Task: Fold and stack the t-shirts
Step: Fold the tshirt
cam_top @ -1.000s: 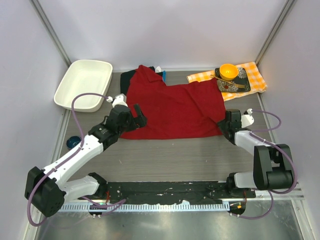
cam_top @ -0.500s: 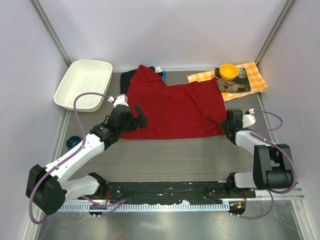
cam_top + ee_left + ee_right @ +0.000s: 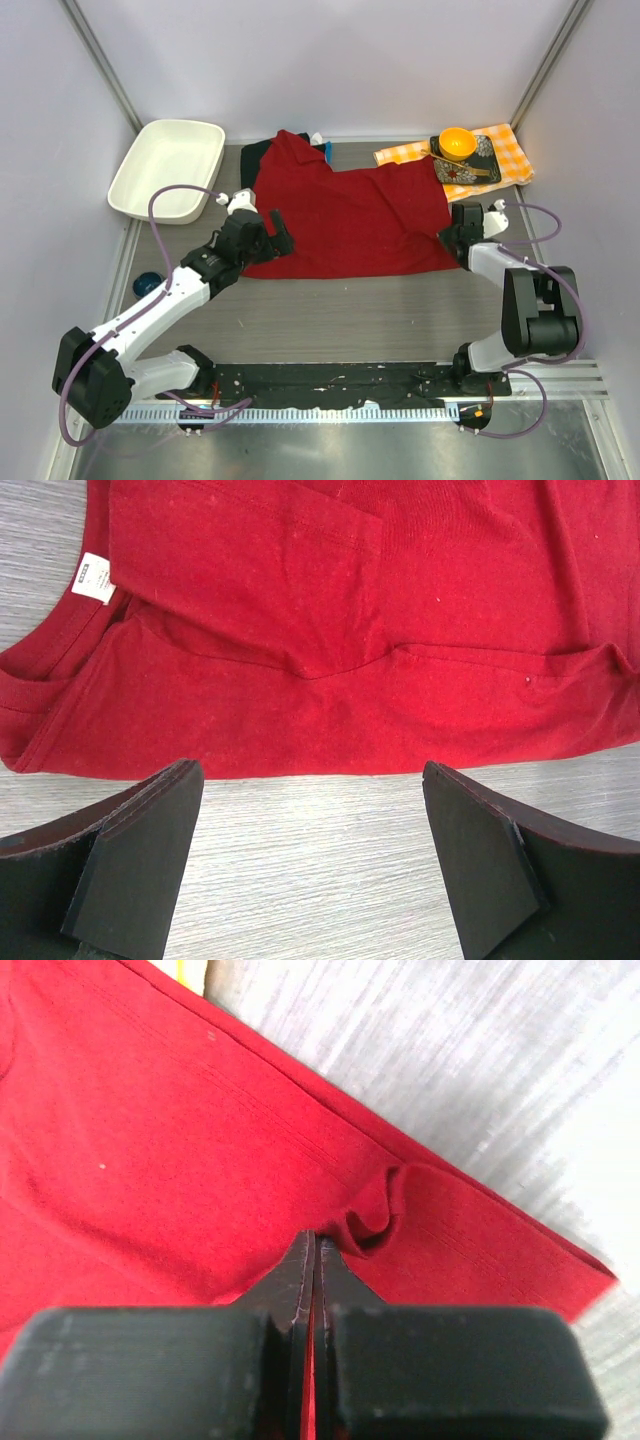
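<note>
Hem of the bright red cloth t-shirt is sitting bunched in the clenched right end effector; the gaping left end effector is holding nothing.

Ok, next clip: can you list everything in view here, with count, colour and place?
t-shirt: one, red, spread flat mid-table
black cloth: one, black, poking out under the t-shirt's far left corner
tub: one, white, far left corner
checked cloth: one, orange and white, far right
plate: one, dark patterned, on the checked cloth
bowl: one, orange, on the plate
round thing: one, dark blue, left table edge
table: one, grey
left gripper: one, black fingers, open, just short of the t-shirt's near edge
right gripper: one, black, shut on the t-shirt's near right corner
</note>
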